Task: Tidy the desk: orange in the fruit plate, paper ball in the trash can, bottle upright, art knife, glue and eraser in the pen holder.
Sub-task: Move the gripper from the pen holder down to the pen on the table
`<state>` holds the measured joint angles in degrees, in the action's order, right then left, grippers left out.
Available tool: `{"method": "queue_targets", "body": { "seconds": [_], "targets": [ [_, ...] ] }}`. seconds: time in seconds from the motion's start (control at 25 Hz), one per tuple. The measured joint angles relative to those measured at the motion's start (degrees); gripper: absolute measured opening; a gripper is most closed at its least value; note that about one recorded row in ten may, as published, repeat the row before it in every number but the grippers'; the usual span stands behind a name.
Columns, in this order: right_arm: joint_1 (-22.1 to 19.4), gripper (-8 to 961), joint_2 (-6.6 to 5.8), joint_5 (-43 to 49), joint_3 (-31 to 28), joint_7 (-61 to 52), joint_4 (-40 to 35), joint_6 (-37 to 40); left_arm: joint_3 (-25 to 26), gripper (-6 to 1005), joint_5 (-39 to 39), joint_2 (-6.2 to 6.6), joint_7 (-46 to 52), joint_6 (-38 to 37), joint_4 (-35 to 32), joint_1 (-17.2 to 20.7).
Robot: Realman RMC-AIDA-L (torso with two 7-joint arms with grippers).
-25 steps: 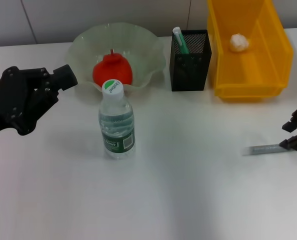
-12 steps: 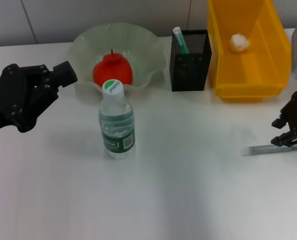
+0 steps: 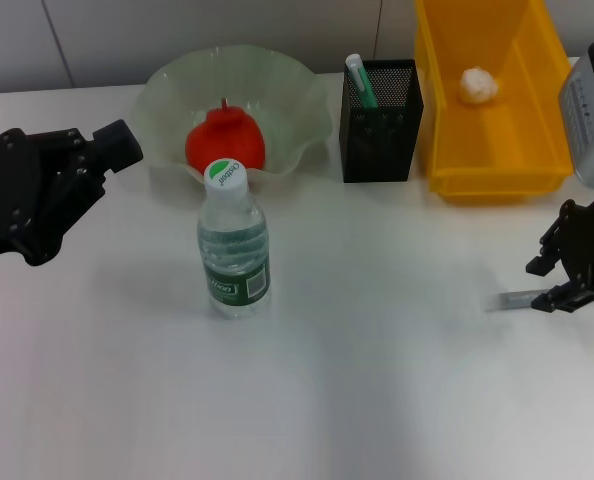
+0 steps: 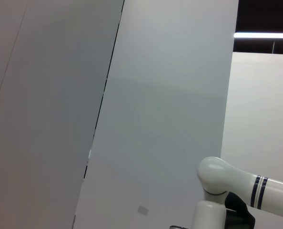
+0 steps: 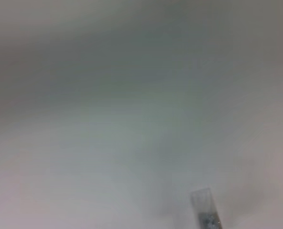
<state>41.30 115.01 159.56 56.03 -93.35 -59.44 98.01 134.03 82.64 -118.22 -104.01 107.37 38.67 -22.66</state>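
One gripper is working: the right gripper (image 3: 555, 283) is reaching low over the art knife (image 3: 517, 299) lying flat on the table (image 3: 377, 380), jaws apart, likely lining up a grasp; the pen holder (image 3: 380, 120) is waiting well away.

The left gripper (image 3: 102, 150) is idling near the fruit plate (image 3: 167, 85); its jaws are shut.

One orange (image 3: 225, 138), one bottle (image 3: 233, 243), one paper ball (image 3: 478, 84), one fruit plate (image 3: 297, 95), one pen holder (image 3: 381, 128), one trash can (image 3: 497, 165).

The orange (image 3: 225, 139) is held in the plate (image 3: 167, 90), with the bottle (image 3: 233, 245) stood upright just before it. To the right the pen holder (image 3: 381, 128) is placed, then the bin (image 3: 537, 150), in which the paper ball (image 3: 479, 84) is contained.
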Motion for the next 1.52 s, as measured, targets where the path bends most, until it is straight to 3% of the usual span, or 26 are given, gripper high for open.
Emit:
{"method": "queue_targets", "body": {
  "seconds": [0.4, 1.52],
  "targets": [
    [1.8, 413, -1.02, 0.5, 0.1, 0.2, 4.6, -0.7, 0.0, 11, -0.4, -0.07, -0.1, 0.0, -0.1, 0.1],
    [4.2, 390, -1.56, 1.9, 0.5, 1.5, 11.7, -5.9, 0.0, 12, -0.7, 0.01, -0.2, 0.0, -0.1, 0.5]
  ]
}}
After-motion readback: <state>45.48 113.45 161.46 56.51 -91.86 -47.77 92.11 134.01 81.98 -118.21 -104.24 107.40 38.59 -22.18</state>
